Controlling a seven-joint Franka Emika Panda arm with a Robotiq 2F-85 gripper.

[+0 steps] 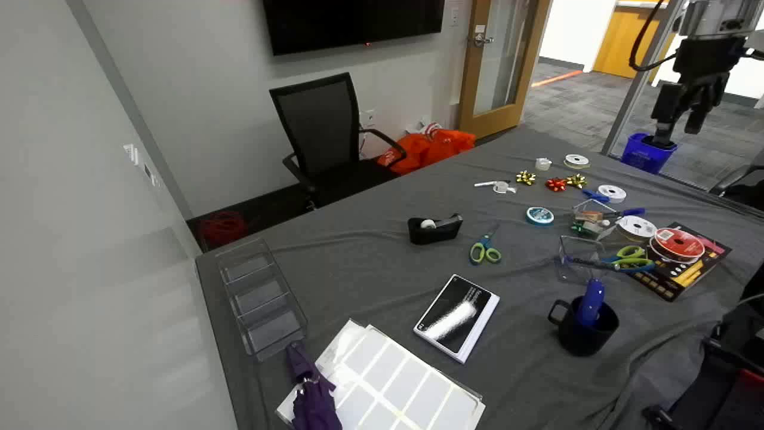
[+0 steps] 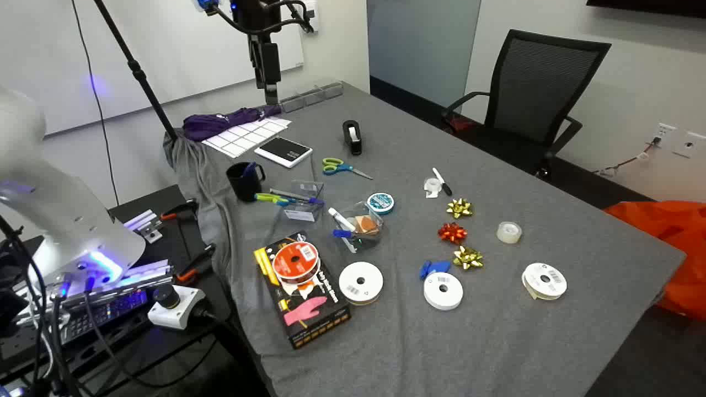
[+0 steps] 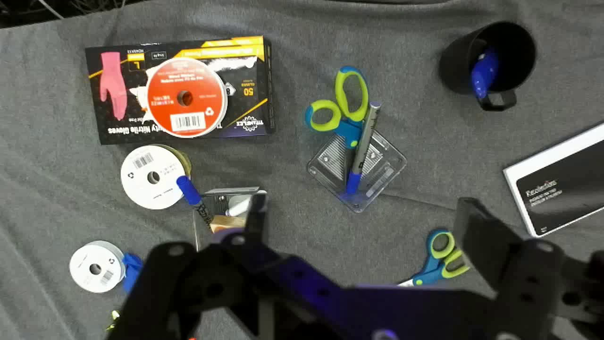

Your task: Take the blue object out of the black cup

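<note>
The black cup (image 1: 578, 335) stands upright on the grey cloth-covered table, and it also shows in an exterior view (image 2: 241, 186) and at the top right of the wrist view (image 3: 454, 71). The blue object (image 1: 591, 301) stands in the cup, leaning, with its upper end above the rim in an exterior view. In the wrist view the blue object (image 3: 484, 73) leans toward the handle side, and its lower end is hidden in the cup. My gripper (image 3: 363, 208) is open and empty, high above the table and away from the cup. It also shows in an exterior view (image 1: 678, 128).
A clear holder (image 3: 356, 170) with scissors and a marker stands near the cup. A black-and-white boxed pad (image 1: 457, 316), loose scissors (image 1: 485, 251) and a tape dispenser (image 1: 434, 230) lie nearby. A glove box (image 2: 300, 295) carries a red ribbon spool (image 2: 296, 262).
</note>
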